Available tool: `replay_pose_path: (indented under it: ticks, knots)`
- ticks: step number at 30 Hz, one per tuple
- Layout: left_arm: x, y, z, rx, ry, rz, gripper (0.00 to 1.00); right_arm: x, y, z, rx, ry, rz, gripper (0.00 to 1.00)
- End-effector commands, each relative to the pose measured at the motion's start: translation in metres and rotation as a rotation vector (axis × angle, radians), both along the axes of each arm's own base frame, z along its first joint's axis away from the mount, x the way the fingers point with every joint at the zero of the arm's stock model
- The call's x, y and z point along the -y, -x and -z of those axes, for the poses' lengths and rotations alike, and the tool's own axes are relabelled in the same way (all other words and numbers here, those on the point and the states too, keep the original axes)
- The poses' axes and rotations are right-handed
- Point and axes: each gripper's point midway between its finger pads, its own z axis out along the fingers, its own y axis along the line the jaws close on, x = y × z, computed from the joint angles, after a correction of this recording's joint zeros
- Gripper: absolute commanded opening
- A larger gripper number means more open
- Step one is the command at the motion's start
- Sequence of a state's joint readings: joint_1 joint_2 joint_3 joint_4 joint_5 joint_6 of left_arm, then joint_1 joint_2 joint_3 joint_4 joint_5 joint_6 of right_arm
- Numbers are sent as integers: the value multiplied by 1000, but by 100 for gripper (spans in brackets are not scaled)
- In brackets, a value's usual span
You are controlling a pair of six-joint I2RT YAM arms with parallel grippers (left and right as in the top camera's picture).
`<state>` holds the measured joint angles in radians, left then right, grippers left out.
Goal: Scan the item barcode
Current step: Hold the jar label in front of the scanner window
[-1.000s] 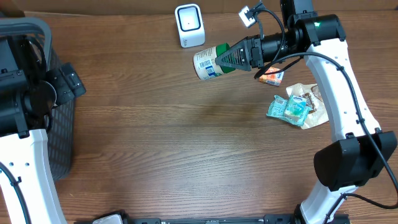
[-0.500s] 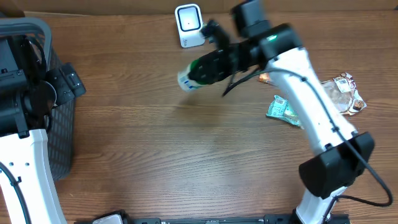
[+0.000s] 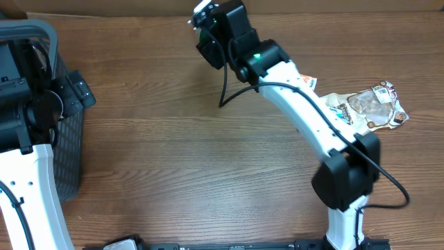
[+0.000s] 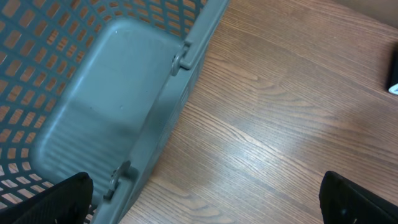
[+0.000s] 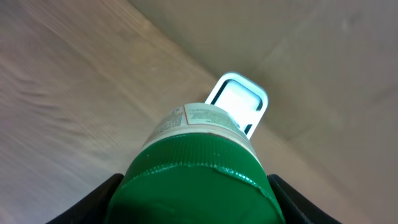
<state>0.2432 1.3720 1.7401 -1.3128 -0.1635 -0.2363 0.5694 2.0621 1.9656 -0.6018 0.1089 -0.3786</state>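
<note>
My right gripper (image 5: 199, 208) is shut on the green cap (image 5: 199, 180) of a white-labelled bottle (image 5: 199, 121). The bottle's far end points at the white scanner (image 5: 239, 99), which stands just beyond it against the back wall. From overhead, the right gripper (image 3: 210, 36) sits over the scanner's place at the back edge. There the bottle is hidden under the wrist and only a white corner of the scanner (image 3: 199, 10) shows. At the far left my left gripper (image 4: 205, 202) hangs open and empty, beside the basket's corner.
A grey-blue mesh basket (image 4: 93, 106) stands at the left table edge (image 3: 66, 139). Snack packets (image 3: 368, 107) and a small orange packet (image 3: 309, 82) lie at the right. A cardboard wall runs along the back.
My right arm has swung left and toward the back with the bottle, from mid-table to the scanner. The left arm has not moved.
</note>
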Motion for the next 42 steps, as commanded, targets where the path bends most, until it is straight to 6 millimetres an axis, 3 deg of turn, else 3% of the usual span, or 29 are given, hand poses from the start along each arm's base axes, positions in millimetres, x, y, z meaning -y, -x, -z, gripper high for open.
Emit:
replay_pose_path:
  ticks: [1,5,9,19,24,30,42]
  knots:
    - [-1,0,-5,20,4,-11,100,0,-30,-4,187,196,-85,34]
    - [-1,0,-5,20,4,-11,100,2,-60,-3,307,236,-25,35]
    - [-1,0,-5,20,5,-11,100,5,-82,4,388,264,13,42]
    - [-1,0,-5,20,4,-11,100,15,-124,25,549,340,17,43]
    - [-1,0,-5,20,4,-11,100,10,-133,44,651,562,-87,41]
    - [-1,0,-5,20,4,-11,100,5,-136,53,669,569,-93,41]
    - [-1,0,-5,20,5,-11,100,12,-141,46,707,602,-86,41]
